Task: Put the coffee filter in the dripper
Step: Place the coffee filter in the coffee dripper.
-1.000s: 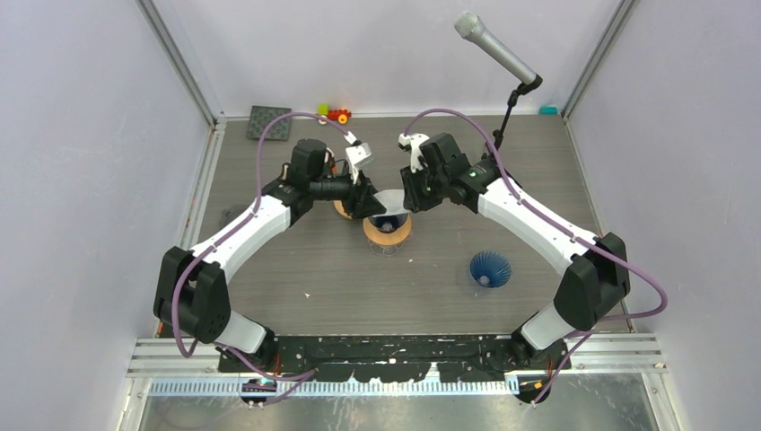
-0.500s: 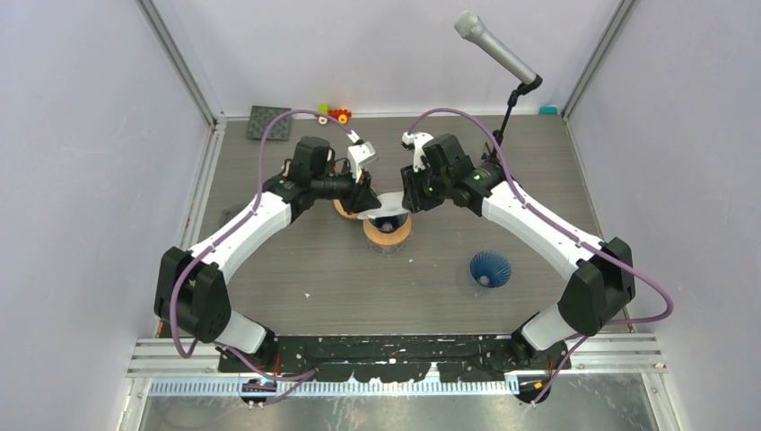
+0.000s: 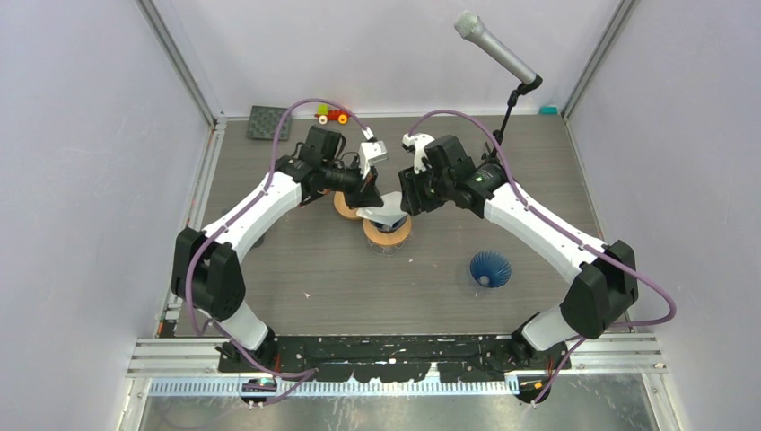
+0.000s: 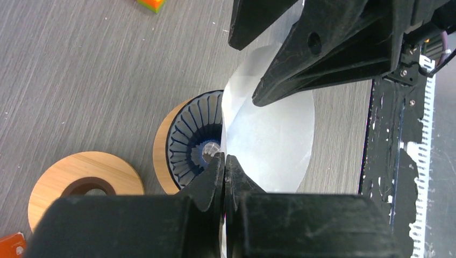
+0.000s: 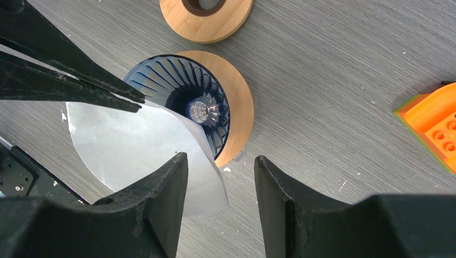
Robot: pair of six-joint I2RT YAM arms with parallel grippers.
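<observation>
The white paper coffee filter (image 4: 269,134) hangs folded above the dark blue ribbed dripper (image 4: 188,142), which sits on a wooden ring (image 5: 242,107). My left gripper (image 4: 225,159) is shut on the filter's edge, right over the dripper's rim. In the right wrist view the filter (image 5: 134,145) spreads left of the dripper (image 5: 177,86), and its lower corner hangs loose between the jaws of my right gripper (image 5: 220,158), which stands open. From above, both grippers meet over the filter (image 3: 380,214), left gripper (image 3: 370,194) and right gripper (image 3: 406,201).
A spare wooden ring (image 3: 343,207) lies just left of the dripper's base. A second blue dripper (image 3: 490,268) stands on the table at the right. A microphone on a stand (image 3: 498,49), toy bricks (image 3: 332,114) and a dark mat (image 3: 269,123) line the back.
My left gripper has shut on the filter's edge and its arm has swung right. My right gripper has opened and let go of the filter.
</observation>
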